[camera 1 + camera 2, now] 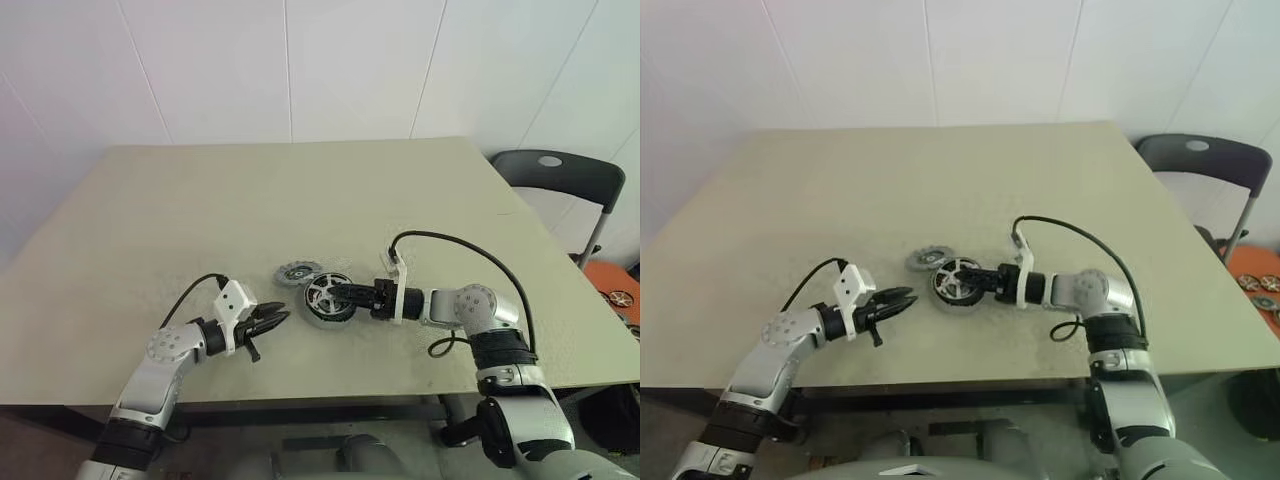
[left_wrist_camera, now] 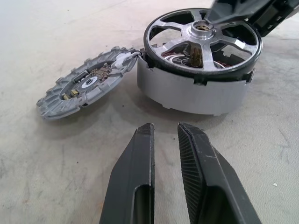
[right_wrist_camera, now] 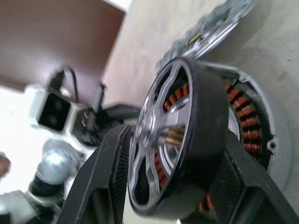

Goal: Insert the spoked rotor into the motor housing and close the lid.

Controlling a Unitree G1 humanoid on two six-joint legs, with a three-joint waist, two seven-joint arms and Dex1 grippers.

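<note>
My right fingers [image 3: 168, 186] pinch the stiff, light spoked rotor [image 2: 202, 42] by its rim over the motor housing [image 2: 187, 91]; left fingers [image 2: 166, 154] open, empty.

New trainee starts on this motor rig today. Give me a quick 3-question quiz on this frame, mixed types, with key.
1. True or false: the lid is already on the motor housing.
2. What does the right gripper hold? A) lid B) spoked rotor C) nothing
3. Fill in: the left gripper is ____, short of the housing.

Key: 1 false, it lies on the table beside the housing. 2 B, its rim is between the fingers, partly over the windings. 3 open.
</note>
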